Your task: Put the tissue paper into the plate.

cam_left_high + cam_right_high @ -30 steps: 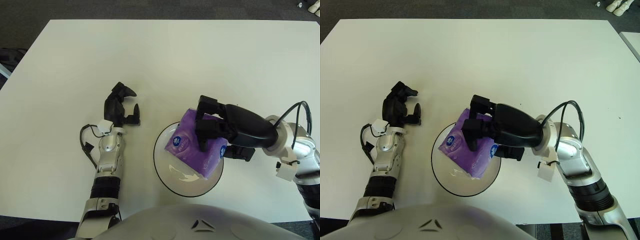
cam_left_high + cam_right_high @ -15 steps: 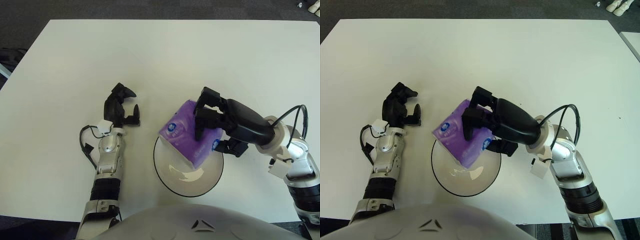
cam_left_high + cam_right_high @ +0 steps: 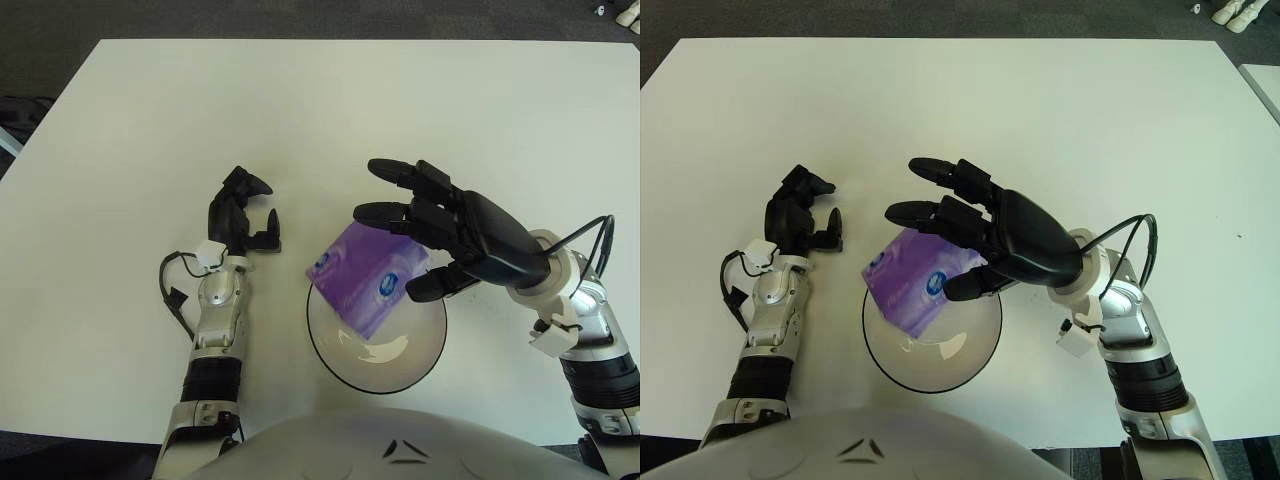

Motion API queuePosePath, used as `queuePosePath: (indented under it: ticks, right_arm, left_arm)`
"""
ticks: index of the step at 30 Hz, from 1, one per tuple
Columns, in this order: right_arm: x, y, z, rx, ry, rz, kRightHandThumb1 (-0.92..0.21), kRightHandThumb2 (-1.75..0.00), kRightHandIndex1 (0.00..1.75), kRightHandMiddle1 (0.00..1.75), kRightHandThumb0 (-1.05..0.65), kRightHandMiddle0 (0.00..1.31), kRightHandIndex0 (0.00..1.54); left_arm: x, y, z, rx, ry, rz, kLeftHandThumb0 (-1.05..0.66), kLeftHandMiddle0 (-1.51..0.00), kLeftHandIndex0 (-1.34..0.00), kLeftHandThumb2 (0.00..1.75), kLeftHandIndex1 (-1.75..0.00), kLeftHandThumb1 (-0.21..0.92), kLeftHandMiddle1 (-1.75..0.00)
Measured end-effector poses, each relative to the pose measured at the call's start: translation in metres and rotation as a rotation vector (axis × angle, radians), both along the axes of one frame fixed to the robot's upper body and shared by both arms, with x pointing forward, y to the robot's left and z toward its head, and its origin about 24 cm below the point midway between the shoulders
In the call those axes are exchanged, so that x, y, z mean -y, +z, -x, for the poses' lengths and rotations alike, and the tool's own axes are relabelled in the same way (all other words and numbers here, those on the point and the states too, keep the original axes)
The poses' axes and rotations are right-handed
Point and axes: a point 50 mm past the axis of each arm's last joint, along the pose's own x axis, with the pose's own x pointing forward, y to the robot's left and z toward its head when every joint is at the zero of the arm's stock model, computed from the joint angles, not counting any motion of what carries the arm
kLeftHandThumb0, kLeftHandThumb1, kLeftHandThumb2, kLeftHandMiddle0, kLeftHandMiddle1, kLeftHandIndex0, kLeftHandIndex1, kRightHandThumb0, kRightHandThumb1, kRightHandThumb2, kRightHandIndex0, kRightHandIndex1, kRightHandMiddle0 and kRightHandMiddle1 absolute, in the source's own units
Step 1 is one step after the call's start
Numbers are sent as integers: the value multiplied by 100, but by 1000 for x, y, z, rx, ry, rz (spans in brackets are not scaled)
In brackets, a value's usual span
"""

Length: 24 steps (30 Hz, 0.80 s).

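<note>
Plate (image 3: 330,345) nearest me, tissue pack (image 3: 367,287) now dropping towards it. My right robot hand (image 3: 440,225) just let go, fingers splayed above it. Left robot hand (image 3: 240,212) idle on bench (image 3: 300,110), curled. Drop under way.

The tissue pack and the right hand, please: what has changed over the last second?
The right hand opened its fingers and let go of the purple tissue pack, which now is dropping towards the white plate. The left hand stayed left of the plate.
</note>
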Motion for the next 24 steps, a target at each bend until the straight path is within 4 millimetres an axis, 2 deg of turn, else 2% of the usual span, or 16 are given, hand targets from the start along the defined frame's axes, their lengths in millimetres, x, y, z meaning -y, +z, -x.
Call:
queuePosePath:
  ticks: [11, 24]
  right_arm:
    - [5, -2, 0, -2, 5, 86, -92, -75, 0, 0, -98, 0, 0]
    - [2, 1, 2, 20, -2, 120, -92, -68, 0, 0, -95, 0, 0]
  left_arm:
    - [1, -2, 0, -15, 13, 9, -1, -90, -79, 171, -154, -9, -175]
    - [0, -2, -1, 6, -8, 0, -1, -91, -75, 174, -163, -9, -175]
